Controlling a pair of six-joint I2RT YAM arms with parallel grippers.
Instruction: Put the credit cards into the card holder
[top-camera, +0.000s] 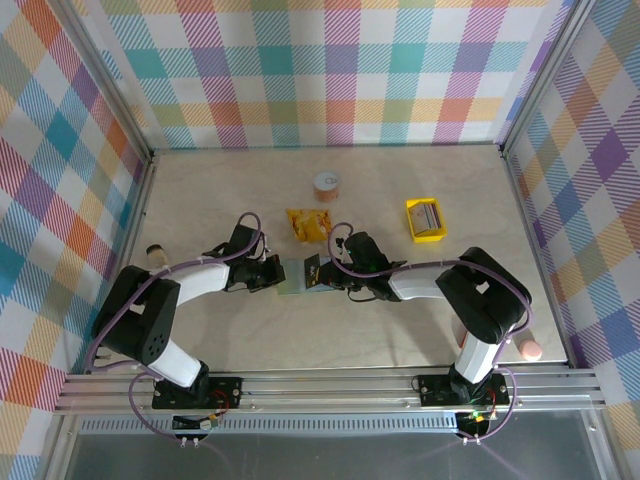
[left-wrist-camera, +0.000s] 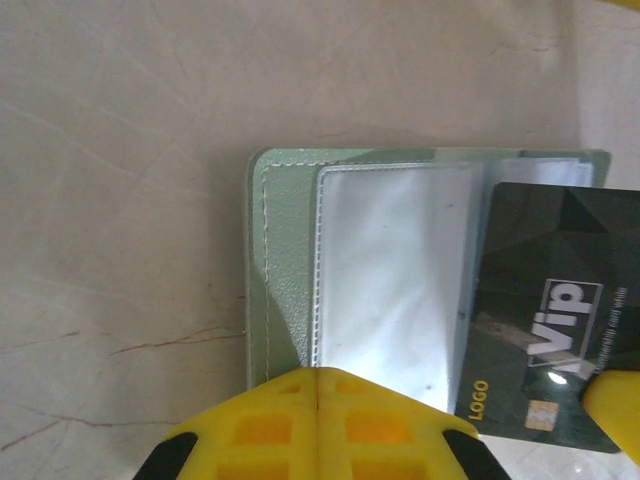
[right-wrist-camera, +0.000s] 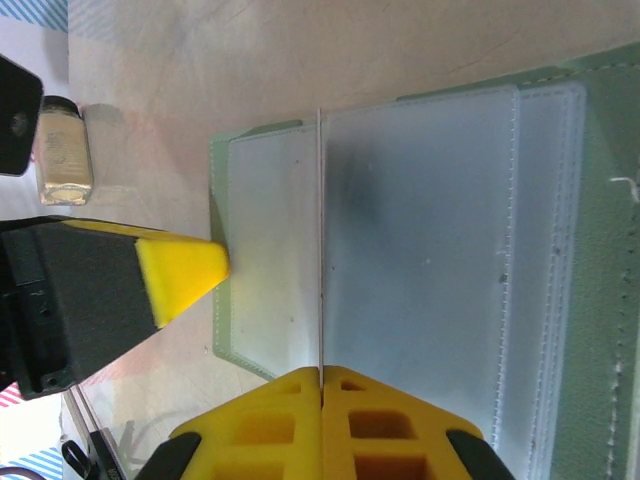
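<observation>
The sage-green card holder (top-camera: 296, 278) lies open on the table between both grippers, its clear slots (left-wrist-camera: 390, 270) facing up. My right gripper (right-wrist-camera: 321, 372) is shut on a dark credit card (left-wrist-camera: 545, 310) marked VIP; it stands on edge over the holder (right-wrist-camera: 420, 250) and shows as a thin line (right-wrist-camera: 320, 250). My left gripper (left-wrist-camera: 318, 372) is shut, jaws together with nothing between them, its tip at the holder's left edge. The left fingertip (right-wrist-camera: 180, 275) sits at the holder's left end. More credit cards (top-camera: 428, 217) lie in the yellow tray.
The yellow tray (top-camera: 412, 222) stands at the right. An orange-yellow snack packet (top-camera: 307, 224) lies just behind the holder, with a small round roll (top-camera: 327, 184) farther back. A small bottle (top-camera: 155, 252) lies by the left wall. Checked walls close in three sides.
</observation>
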